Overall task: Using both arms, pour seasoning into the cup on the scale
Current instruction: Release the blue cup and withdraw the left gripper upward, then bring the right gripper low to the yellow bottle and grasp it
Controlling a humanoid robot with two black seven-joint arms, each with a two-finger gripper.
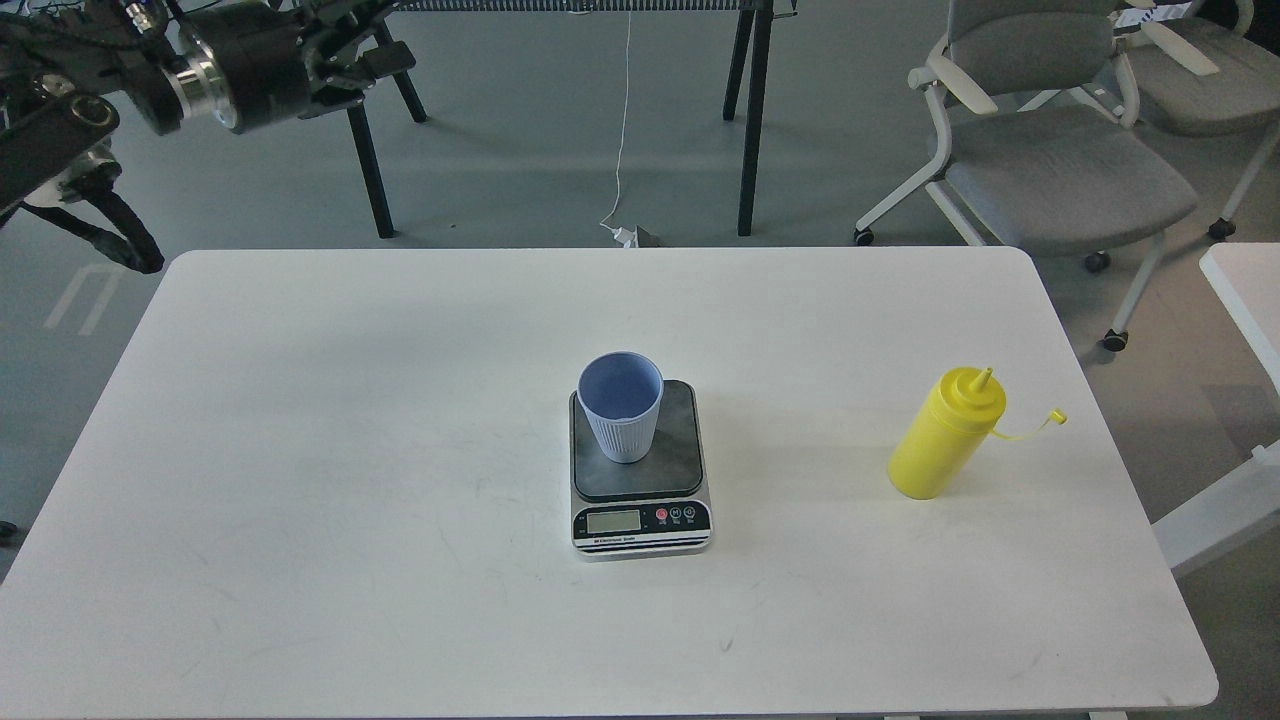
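Observation:
The light blue-grey ribbed cup stands upright on the dark plate of the scale, which sits near the middle of the white table. The cup looks empty. The yellow seasoning bottle stands upright on the table's right side, nozzle up, with its tethered cap hanging out to the right. My left gripper is high at the top left, beyond the table's far edge and far from the cup; its dark fingers merge with the background. My right arm is out of view.
Black legs of another table stand behind the far edge. Grey office chairs stand at the back right. A second white table's corner shows at the right edge.

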